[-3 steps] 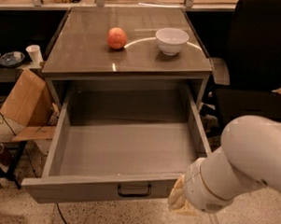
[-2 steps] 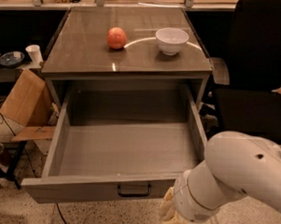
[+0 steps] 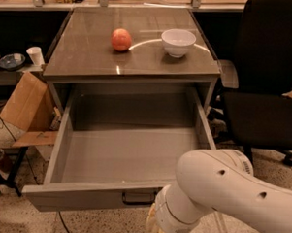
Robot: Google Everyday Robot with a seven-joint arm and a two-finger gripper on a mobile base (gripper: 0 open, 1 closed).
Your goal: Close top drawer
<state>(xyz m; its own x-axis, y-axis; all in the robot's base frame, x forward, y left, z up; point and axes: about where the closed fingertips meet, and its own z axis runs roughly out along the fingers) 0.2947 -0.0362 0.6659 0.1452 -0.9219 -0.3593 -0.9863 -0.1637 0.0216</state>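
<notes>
Gripper (image 3: pixel 152 225) at bottom edge, mostly hidden behind white arm (image 3: pixel 230 190); open/closed state: can't tell. Top drawer (image 3: pixel 84 199) stands wide open, front panel just above gripper, handle (image 3: pixel 138 198) close by. Farther back on cabinet top (image 3: pixel 85 52): apple (image 3: pixel 121 39), bowl (image 3: pixel 178 42).

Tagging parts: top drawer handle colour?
Black handle on grey top drawer, camera view; gripper low, right of it.
</notes>
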